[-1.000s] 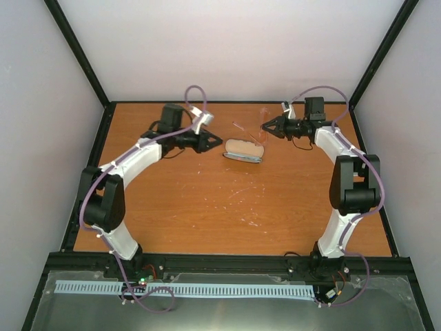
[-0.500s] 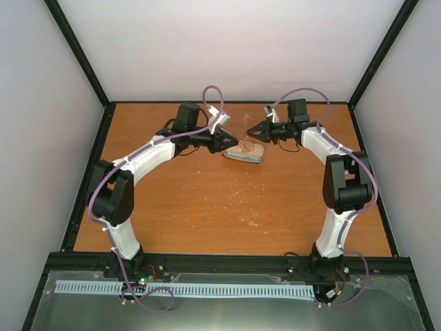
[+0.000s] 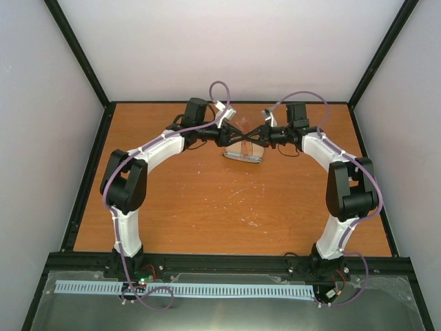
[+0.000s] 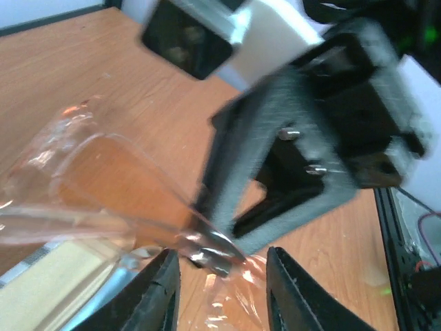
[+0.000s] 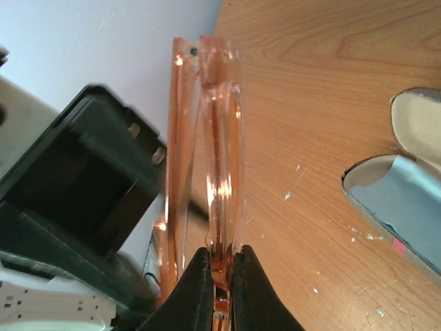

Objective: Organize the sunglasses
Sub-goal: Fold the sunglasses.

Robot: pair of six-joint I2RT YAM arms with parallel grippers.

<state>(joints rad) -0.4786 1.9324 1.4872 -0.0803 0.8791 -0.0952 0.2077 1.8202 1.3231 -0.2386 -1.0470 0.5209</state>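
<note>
Right pincer (image 5: 219,265) is clamped tight on the rim of the sunglasses (image 5: 215,138), holding them in the air above the table (image 3: 207,207); left pincer (image 4: 220,279) has its fingers parted on either side of a hinge end of the frame, seemingly not gripping it, though the blur there leaves that unsure. By my reading the pair is lifted and poised between both arms, close above the far side of the case (image 5: 413,121); laying it inside and shutting the lid are not yet done. That case lies open on the table with a pale blue cloth (image 5: 406,200) in its bed, where the glasses would have to rest; the two pincers crowd each other closely, leaving little room to turn the frame.
</note>
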